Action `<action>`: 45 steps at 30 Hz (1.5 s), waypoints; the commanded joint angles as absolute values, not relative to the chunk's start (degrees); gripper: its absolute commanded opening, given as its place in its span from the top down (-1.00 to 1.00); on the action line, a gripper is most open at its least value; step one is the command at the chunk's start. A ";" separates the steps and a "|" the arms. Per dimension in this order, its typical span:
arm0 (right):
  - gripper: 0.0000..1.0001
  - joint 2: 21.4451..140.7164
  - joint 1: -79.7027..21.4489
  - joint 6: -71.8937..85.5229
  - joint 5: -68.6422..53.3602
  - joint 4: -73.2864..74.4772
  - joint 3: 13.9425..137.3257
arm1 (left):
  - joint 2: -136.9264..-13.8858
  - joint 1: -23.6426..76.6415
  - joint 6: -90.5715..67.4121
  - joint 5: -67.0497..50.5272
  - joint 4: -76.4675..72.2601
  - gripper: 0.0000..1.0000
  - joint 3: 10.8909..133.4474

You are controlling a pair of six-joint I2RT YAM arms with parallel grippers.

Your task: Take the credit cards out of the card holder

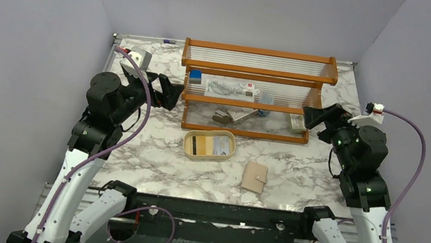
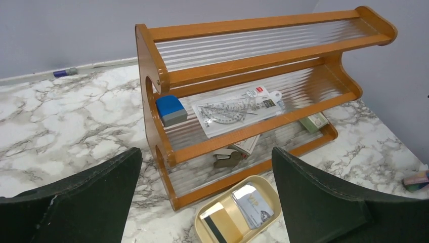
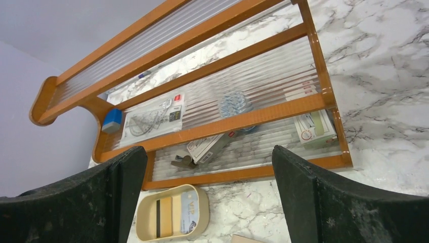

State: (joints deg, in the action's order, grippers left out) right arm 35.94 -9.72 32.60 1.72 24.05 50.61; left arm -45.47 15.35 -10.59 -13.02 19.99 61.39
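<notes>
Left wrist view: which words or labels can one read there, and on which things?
"VIP": on the bluish card in the tray.
Ruler pack: red label and print too small to read.
Green-white box: blurred, unreadable.

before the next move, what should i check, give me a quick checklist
1. left gripper open and empty: ok
2. right gripper open and empty: ok
3. card holder lying free on the table, touching nothing else: ok
4. card holder opened for access: not ok, it lies folded shut
5. any cards left inside it: cannot tell
6. two credit cards lying in the tray: ok
</notes>
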 commanded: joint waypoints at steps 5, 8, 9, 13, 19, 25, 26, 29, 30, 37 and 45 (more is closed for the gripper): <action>-1.00 36.22 -10.18 35.30 -6.41 21.63 47.90 | -46.60 14.91 -11.32 -9.55 20.15 -0.98 59.41; -0.98 36.26 -10.17 46.60 -11.61 17.31 41.89 | -48.10 14.89 -14.78 -7.96 17.43 -0.98 56.98; -0.98 36.17 -10.24 51.90 -13.14 15.56 39.39 | -48.76 14.88 -16.34 -7.63 16.38 -0.98 56.30; -0.98 35.29 -10.23 60.72 -15.71 6.81 31.89 | -51.45 14.88 -24.31 -7.68 10.84 -0.98 54.15; -1.00 37.96 -10.20 56.33 -10.75 -4.16 29.72 | -49.53 14.85 -35.46 -6.45 0.34 -0.98 44.03; -1.00 47.27 -10.20 60.46 -12.41 -24.18 23.17 | -46.58 14.86 -37.15 -4.94 -0.51 -0.98 40.21; -1.00 49.49 -10.21 61.85 -12.47 -27.31 21.96 | -46.23 14.85 -36.69 -4.58 -0.14 -0.98 40.39; -1.00 55.34 -10.25 64.81 -12.26 -33.03 20.24 | -45.43 14.85 -35.05 -3.82 3.97 -0.98 41.93; -1.00 56.94 -10.30 65.60 -11.84 -35.06 19.72 | -45.20 14.85 -34.73 -3.48 4.85 -0.98 42.36; -0.97 68.41 -10.27 69.48 -9.72 -50.79 18.11 | -45.18 14.85 -34.28 -3.99 6.34 -0.98 42.60; -0.89 83.28 -10.29 76.52 -7.82 -68.05 19.29 | -46.16 14.85 -33.93 -4.66 6.47 -0.98 43.83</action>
State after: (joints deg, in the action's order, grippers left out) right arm 78.00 -9.89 71.57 -10.44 -54.22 18.39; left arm -46.13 15.11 -34.68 -4.69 6.22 41.06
